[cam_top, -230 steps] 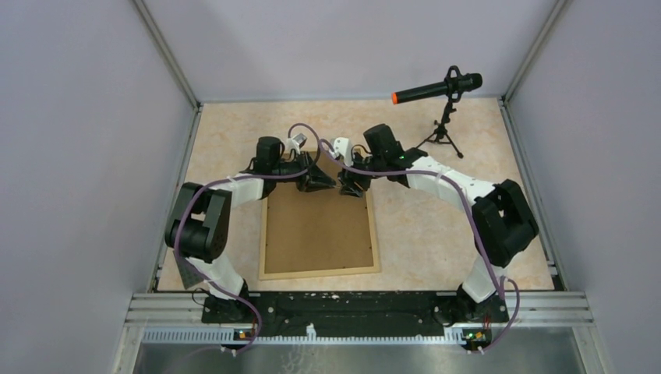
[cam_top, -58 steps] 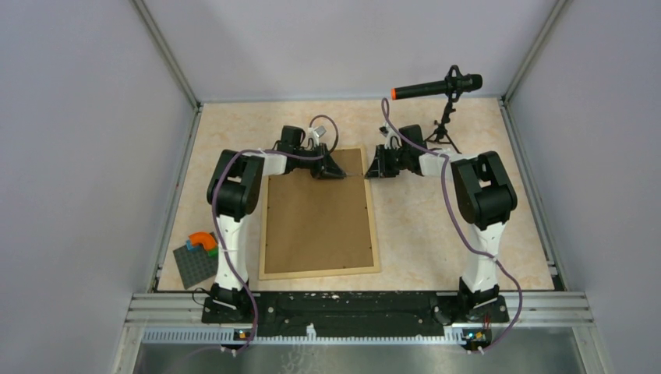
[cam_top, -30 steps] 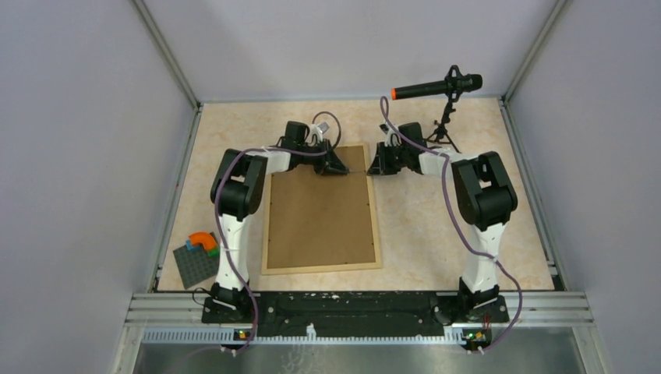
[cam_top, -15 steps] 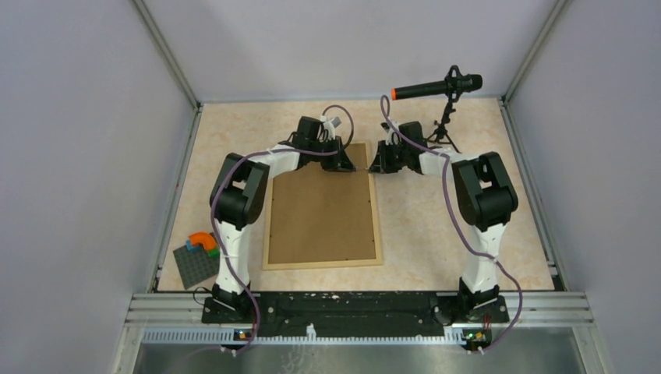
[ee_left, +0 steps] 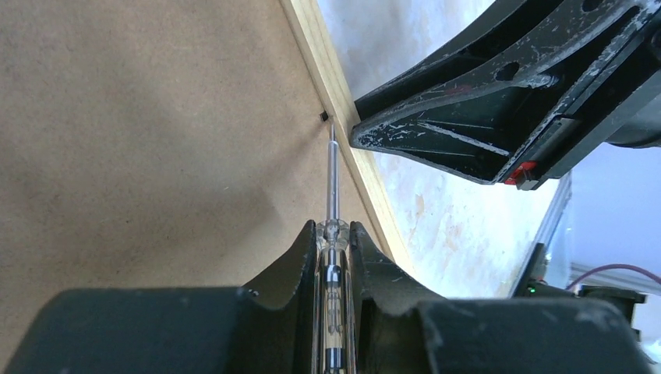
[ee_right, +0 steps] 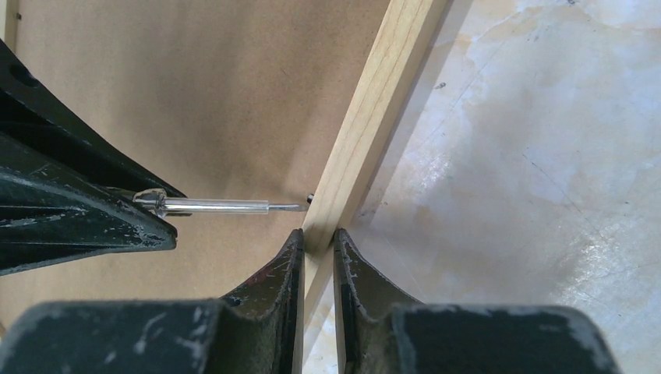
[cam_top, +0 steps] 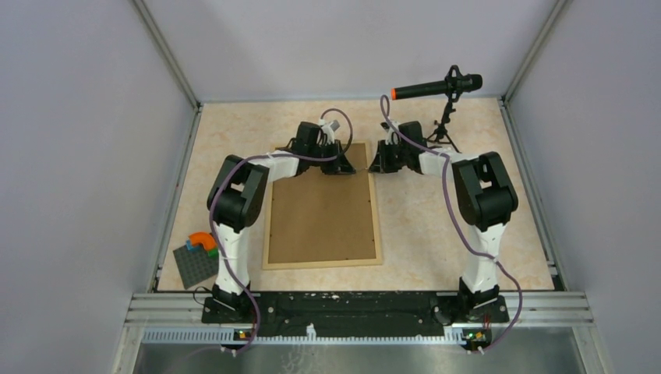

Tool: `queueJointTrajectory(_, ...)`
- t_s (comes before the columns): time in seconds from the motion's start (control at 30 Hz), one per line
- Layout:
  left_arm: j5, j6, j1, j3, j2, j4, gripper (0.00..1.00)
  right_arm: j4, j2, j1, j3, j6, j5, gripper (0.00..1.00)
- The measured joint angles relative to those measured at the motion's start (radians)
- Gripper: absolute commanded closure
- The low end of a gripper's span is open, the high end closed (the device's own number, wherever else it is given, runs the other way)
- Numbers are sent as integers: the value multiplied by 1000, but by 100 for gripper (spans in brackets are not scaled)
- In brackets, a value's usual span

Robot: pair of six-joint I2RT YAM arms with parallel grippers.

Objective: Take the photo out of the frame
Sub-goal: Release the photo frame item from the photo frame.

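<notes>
The light-wood frame (cam_top: 377,226) lies face down, its brown fibreboard back (cam_top: 319,214) up. The photo is hidden underneath. My left gripper (cam_top: 348,167) is shut on a small screwdriver (ee_left: 333,234) with a clear handle. Its metal tip touches a small black tab (ee_left: 324,117) at the frame's inner right edge, near the far right corner. My right gripper (cam_top: 374,166) is shut on the frame's right rail (ee_right: 366,132), one finger on each side. The screwdriver (ee_right: 218,206) also shows in the right wrist view, pointing at the rail.
A microphone (cam_top: 436,87) on a small tripod (cam_top: 443,134) stands at the back right. A dark grey studded baseplate (cam_top: 192,265) with coloured bricks (cam_top: 204,242) sits at the near left. Grey walls enclose the beige table (cam_top: 436,226).
The frame has shifted slightly right and away over the last seconds. My left gripper has moved right along the far edge to the right corner. My right gripper has closed on the right rail.
</notes>
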Motion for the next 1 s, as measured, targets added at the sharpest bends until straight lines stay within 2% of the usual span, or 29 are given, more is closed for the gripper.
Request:
queueJointTrajectory(0.13,30,-49,19,-53,-7,67,100,2,0,5,1,-10,3,100)
queueJointTrajectory(0.33,90,-84,56,-145,-71,71,100,31,-2,45,-11,-54,10,100)
queueJointTrajectory(0.53,188,-104,100,-251,-174,68,100,84,-55,94,-103,-71,11,100)
queueJointTrajectory(0.7,202,-66,130,-298,-243,40,100,88,-122,116,-195,-66,1,100)
queueJointTrajectory(0.8,201,-23,141,-301,-248,5,100,77,-161,122,-244,-66,-21,91)
queueJointTrajectory(1.0,203,113,145,-280,-245,-129,100,-14,-191,105,-270,-23,-79,62)
